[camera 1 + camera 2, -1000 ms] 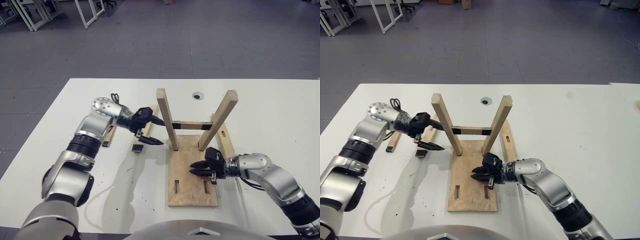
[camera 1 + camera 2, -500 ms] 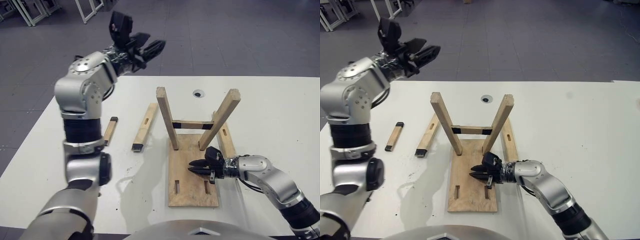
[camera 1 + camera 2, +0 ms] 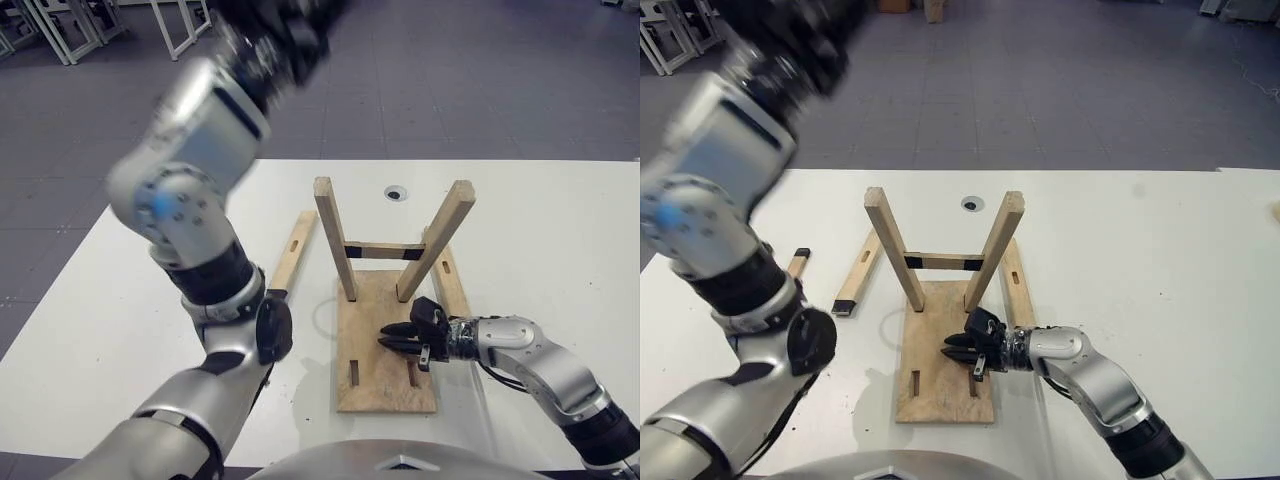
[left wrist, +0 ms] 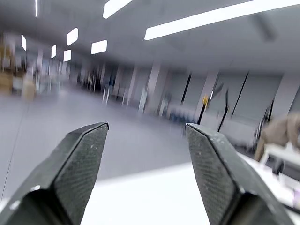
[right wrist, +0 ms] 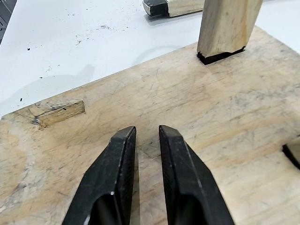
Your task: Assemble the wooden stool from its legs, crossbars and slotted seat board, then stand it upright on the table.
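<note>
1. The pale rectangular wooden seat board [image 3: 385, 395] lies flat on the white table [image 3: 560, 230], low in the middle of the head-camera frame, with its slotted face up.
2. Two light wooden legs stand in the board's far end, one left [image 3: 333, 235] and one right [image 3: 435, 240]. They lean apart towards their tops.
3. A short wooden crossbar with black ends [image 3: 382, 250] joins the two legs about halfway up.
4. A third loose wooden leg with a black tip [image 3: 293, 248] lies flat on the table, left of the standing pair and apart from the board.
5. A fourth slotted leg [image 3: 452, 285] lies along the board's right edge, behind the right standing leg.
6. A short wooden bar with a black end [image 3: 796, 264] lies at the left of the frame, partly hidden by the left arm.
7. A round dark grommet hole [image 3: 397, 191] sits in the table beyond the legs.
8. The right gripper [image 3: 385, 340] is over the middle of the board, right of centre in the frame. Its black fingers [image 5: 119, 159] are drawn nearly together with a thin gap and hold nothing. I cannot tell whether the tips touch the wood.
9. An open slot [image 5: 61, 115] shows in the board near those tips.
10. The left gripper [image 3: 285, 20] is raised to the top of the frame, blurred and well above the table. Its fingers [image 4: 82, 159] are spread wide on nothing.
</note>
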{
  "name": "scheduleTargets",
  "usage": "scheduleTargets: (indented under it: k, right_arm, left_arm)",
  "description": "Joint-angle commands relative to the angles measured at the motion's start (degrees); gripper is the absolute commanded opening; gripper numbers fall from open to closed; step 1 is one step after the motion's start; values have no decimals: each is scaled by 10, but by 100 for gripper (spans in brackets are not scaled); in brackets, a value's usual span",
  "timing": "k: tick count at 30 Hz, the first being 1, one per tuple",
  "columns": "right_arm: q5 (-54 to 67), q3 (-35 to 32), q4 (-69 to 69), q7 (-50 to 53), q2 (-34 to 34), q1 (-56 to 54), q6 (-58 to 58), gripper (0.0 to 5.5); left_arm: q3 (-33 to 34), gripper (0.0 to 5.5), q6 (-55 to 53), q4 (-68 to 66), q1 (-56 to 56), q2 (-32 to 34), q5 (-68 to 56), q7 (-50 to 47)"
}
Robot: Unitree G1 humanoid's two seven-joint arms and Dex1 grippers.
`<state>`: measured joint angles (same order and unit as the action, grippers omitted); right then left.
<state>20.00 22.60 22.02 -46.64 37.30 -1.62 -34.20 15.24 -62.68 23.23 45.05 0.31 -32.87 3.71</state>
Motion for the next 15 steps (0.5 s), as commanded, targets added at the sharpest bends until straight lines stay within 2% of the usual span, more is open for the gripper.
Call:
scheduleTargets:
  k: [1,4,7,10,12,15]
  right_arm:
    - [-23,11,-23,6,19,17,-39,88]
    - [-23,9,-21,7,22,24,-40,88]
    - [-28,14,-24,11,19,29,-38,88]
    - [-29,14,-34,3,26,29,-33,88]
    - [-32,8,-61,-19,34,-4,-26,88]
    - [-34,-1,-109,-28,14,-68,-19,88]
  left_arm:
    - [-134,305,-23,33,-195,-10,27,-9]
    - [-153,305,1,36,-211,14,41,0]
    - [-112,305,29,25,-144,28,17,20]
    - [-27,305,21,48,-29,6,-115,32]
    - [54,305,47,34,86,3,-225,-25]
    - [110,305,67,-7,162,57,-222,-105]
